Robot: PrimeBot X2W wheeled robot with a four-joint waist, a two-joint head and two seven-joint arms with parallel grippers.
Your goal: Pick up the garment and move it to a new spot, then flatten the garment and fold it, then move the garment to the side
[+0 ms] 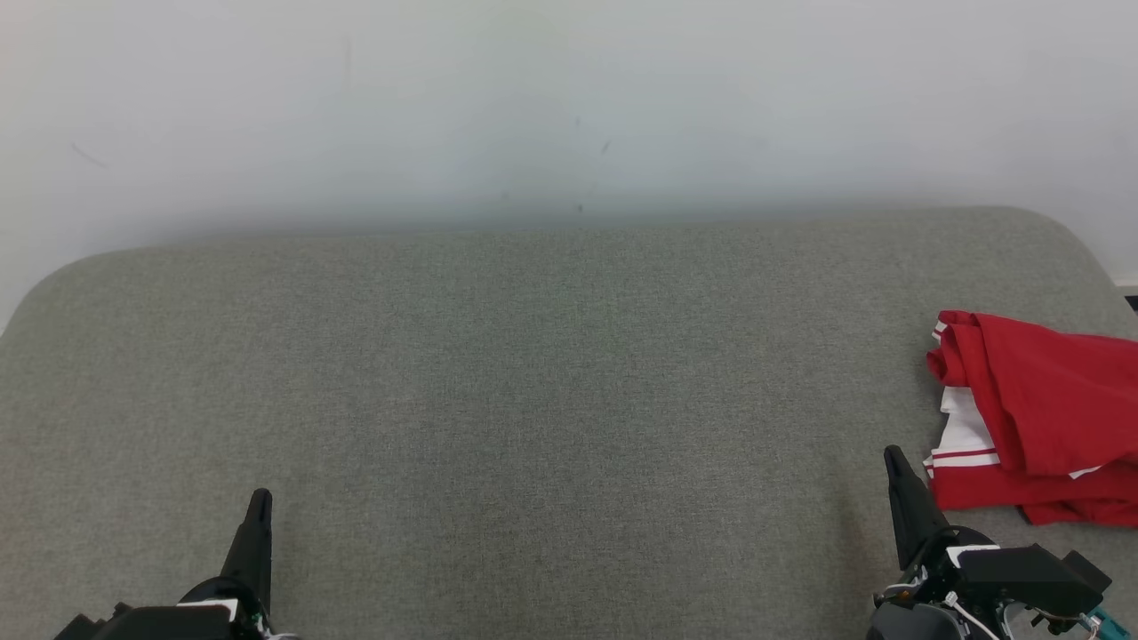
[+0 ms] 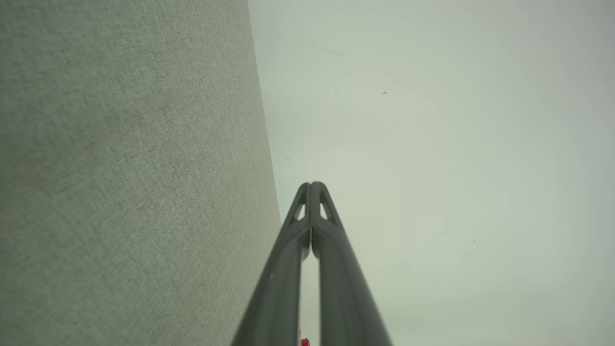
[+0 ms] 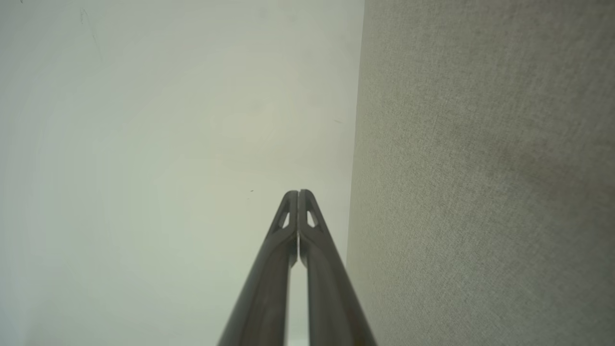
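The garment (image 1: 1040,418), red with white stripes, lies folded at the right edge of the grey fabric surface (image 1: 551,382) in the head view. My right gripper (image 1: 893,455) stands just left of it at the lower right, apart from the cloth, shut and empty. At the lower left my left gripper (image 1: 260,494) is far from the garment, also shut with nothing in it. In the left wrist view the left gripper (image 2: 311,184) has its tips pressed together. The right gripper (image 3: 298,192) in the right wrist view likewise has its tips touching.
A pale wall (image 1: 569,107) rises behind the grey surface. The surface's rounded far corners curve down at left and right. The cushion (image 2: 120,173) runs alongside the left fingers, and the same cushion (image 3: 480,173) flanks the right fingers.
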